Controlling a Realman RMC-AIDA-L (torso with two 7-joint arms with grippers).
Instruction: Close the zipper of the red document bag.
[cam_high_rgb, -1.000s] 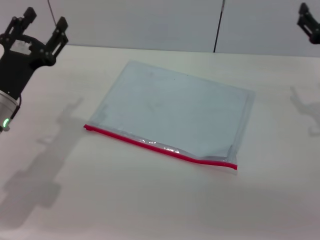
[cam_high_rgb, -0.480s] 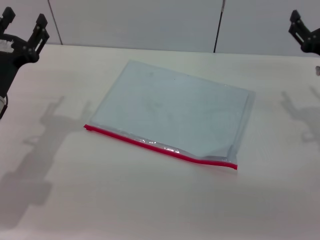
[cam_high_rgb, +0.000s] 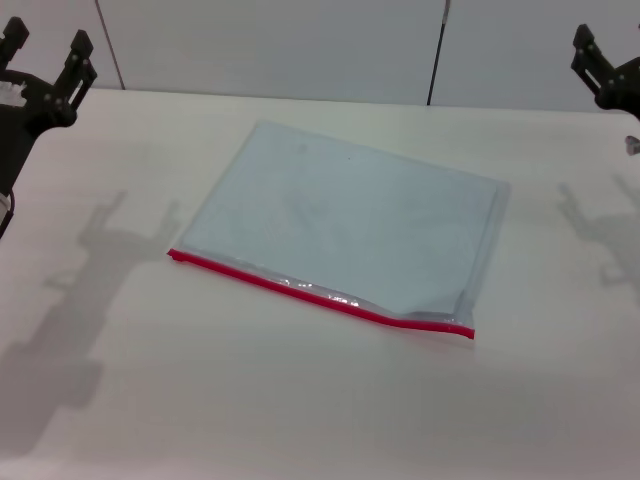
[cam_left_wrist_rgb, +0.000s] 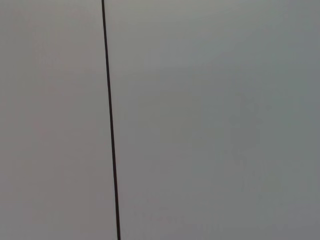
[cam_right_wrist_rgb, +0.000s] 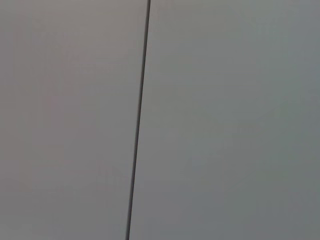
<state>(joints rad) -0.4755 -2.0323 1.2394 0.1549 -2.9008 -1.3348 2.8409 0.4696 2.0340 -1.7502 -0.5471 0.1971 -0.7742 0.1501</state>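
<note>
The red document bag (cam_high_rgb: 350, 215), a flat pale-blue translucent pouch, lies in the middle of the white table in the head view. Its zipper (cam_high_rgb: 320, 296) is the thin red strip along the near long edge, running from the left corner down to the right corner. I cannot make out a slider on it. My left gripper (cam_high_rgb: 47, 38) is raised at the far left, well away from the bag, open and holding nothing. My right gripper (cam_high_rgb: 600, 62) hangs at the far right edge, partly cut off, also far from the bag. Neither wrist view shows the bag or any fingers.
The white table (cam_high_rgb: 300, 400) extends all around the bag, and both arms cast shadows on it. A grey wall with a dark vertical seam (cam_high_rgb: 436, 50) stands behind the table. The left wrist view shows only the wall seam (cam_left_wrist_rgb: 110, 125), and so does the right wrist view (cam_right_wrist_rgb: 139, 125).
Over the last second my left gripper pulled back towards the far left corner. My right gripper shifted slightly further into view. The bag has not moved.
</note>
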